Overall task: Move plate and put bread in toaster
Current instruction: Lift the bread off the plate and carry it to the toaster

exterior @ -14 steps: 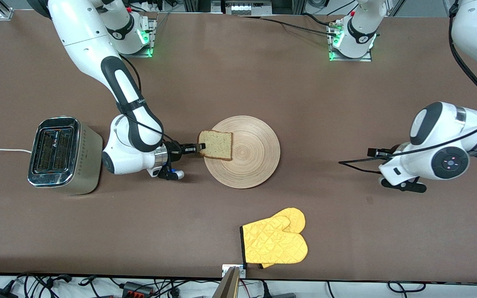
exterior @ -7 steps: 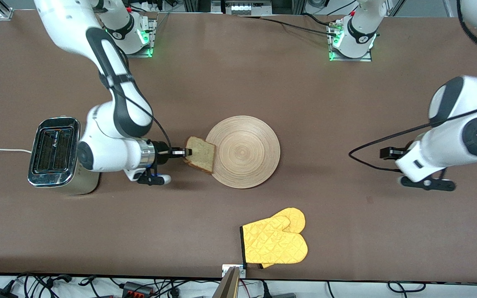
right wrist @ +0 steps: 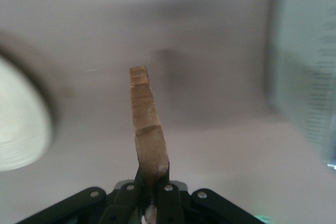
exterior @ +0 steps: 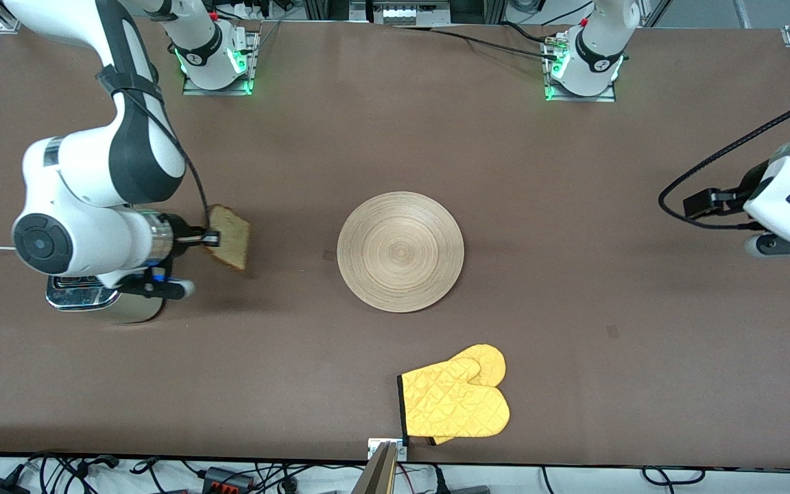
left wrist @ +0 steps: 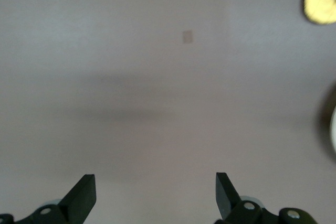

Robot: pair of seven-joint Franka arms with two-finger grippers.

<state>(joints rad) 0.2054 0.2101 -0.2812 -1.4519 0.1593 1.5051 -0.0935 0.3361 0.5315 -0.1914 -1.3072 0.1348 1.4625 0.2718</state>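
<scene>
**Bread lifted, clamped by right end effector, between plate and toaster**

Bread [exterior: 231, 237] hangs edge-on in the air, pinched at one crust by the right end effector [exterior: 211, 239], over bare tabletop [exterior: 573, 171]. Toaster [exterior: 97, 302] sits at the bread's 8 o'clock, mostly hidden under the right arm. Plate [exterior: 400, 252] lies flat at the bread's 3 o'clock, well apart. Yellow oven mitt [exterior: 455, 401] at the plate's 5 o'clock, nearer the front camera. Left end effector [left wrist: 155, 195] waits over the left arm's end of the tabletop, fingers wide, gripping nothing.
</scene>
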